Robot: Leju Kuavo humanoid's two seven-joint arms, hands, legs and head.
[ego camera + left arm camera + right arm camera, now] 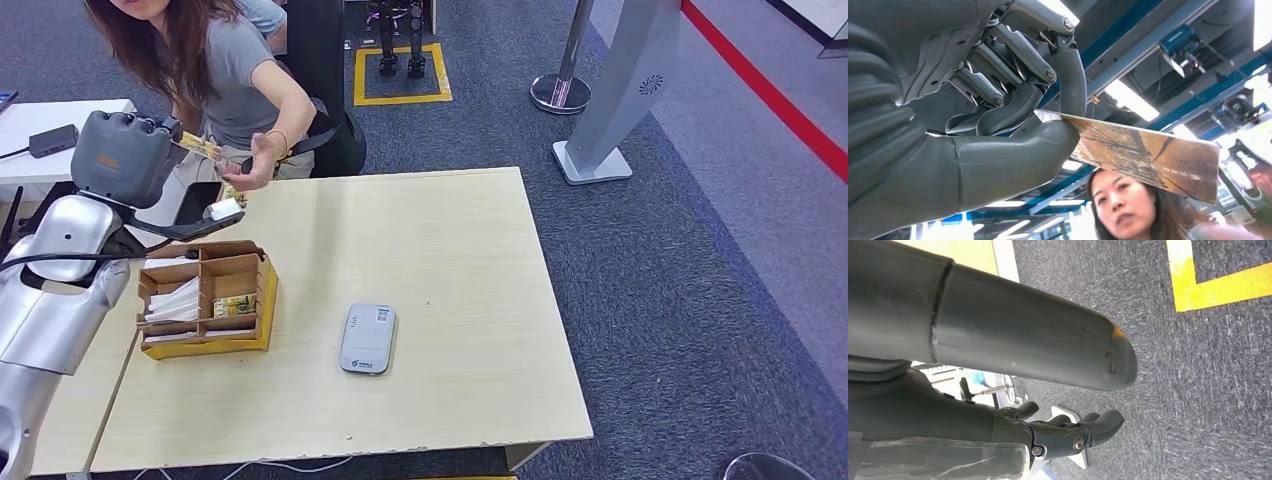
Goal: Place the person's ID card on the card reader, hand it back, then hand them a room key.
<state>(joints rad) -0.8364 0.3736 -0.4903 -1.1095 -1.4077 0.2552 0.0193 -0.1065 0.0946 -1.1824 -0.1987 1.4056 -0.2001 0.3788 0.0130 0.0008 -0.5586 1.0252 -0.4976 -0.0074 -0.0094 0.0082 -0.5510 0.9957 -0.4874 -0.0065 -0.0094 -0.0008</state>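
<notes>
My left hand (125,155) is raised over the table's far left corner and pinches a brown and yellow picture card (200,147) between thumb and finger. The left wrist view shows the card (1148,155) sticking out from the hand (1013,125) toward a person's face. That person sits behind the table, with an open hand (255,165) reaching up just beside the card's free end. A grey card reader (367,338) lies on the wooden table (450,250) with nothing on it. My right hand (1068,432) hangs over the carpet, its fingers loose and holding nothing.
A yellow cardboard box (205,300) with compartments of cards stands on the table's left side, below my left arm. A white desk (60,120) with a dark device stands at the far left. A stanchion base (560,92) and a grey stand (600,150) are on the carpet beyond the table.
</notes>
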